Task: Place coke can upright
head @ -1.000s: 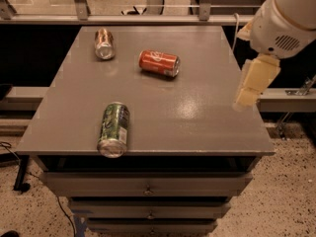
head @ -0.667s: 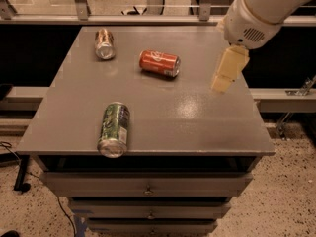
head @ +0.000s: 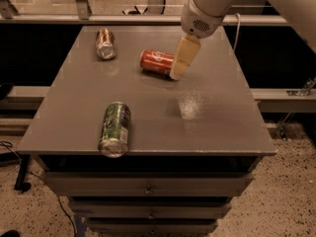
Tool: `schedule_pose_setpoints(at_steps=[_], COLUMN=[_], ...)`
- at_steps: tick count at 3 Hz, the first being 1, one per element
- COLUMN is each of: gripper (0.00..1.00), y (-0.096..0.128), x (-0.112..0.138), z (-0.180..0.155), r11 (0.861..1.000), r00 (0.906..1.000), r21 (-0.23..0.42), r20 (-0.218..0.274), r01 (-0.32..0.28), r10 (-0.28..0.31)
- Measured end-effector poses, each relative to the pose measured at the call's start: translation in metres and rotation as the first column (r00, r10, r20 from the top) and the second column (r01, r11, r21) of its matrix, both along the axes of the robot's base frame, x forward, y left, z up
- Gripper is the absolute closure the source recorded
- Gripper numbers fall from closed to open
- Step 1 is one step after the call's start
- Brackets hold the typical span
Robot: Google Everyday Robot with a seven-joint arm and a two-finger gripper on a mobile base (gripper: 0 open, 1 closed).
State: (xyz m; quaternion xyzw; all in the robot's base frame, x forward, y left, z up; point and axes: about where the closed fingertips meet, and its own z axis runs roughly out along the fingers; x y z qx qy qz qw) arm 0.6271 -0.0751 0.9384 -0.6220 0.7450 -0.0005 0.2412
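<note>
Grey table [head: 222, 127] on a drawer unit, read from left to right. At about 11 o'clock from the table's centre, a brownish-orange and silver can [head: 105, 43] lies on its side. At about 7 o'clock, close to the front edge, a green can [head: 114, 129] also lies on its side. The coke can [head: 157, 62] lies on its side at about 12 o'clock from centre, its long axis running roughly 9 to 3 o'clock. The gripper [head: 177, 72] hangs at the can's 3 o'clock end, its cream tip overlapping or just beside that end. Whether it touches the can cannot be told, but the gripper is open.

Step in hand, as judged: the approach to the can, before any grasp. The can is not yet upright. The next move calls for settling the gripper across the can's body, closing on it, then turning it a quarter-turn so that one silver end meets the table, well apart from the other two cans.
</note>
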Motion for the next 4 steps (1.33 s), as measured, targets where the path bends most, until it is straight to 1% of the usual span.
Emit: schedule_pose_setpoints(at_steps=[1, 2, 3, 4], gripper=[0.0, 0.0, 0.0, 0.0], y=[0.033, 0.051, 0.059, 0.063], x=[0.036, 0.068, 0.087, 0.099], z=[-0.021, -0.047, -0.068, -0.083], r11=[1.0, 0.998, 0.994, 0.987], r00=[0.9997, 0.9989, 0.9978, 0.9951], r21=[-0.017, -0.061, -0.105, -0.162], r20=[-0.018, -0.044, -0.067, -0.095], r01=[-0.019, -0.018, -0.012, 0.011], r10=[0.018, 0.015, 0.005, -0.027])
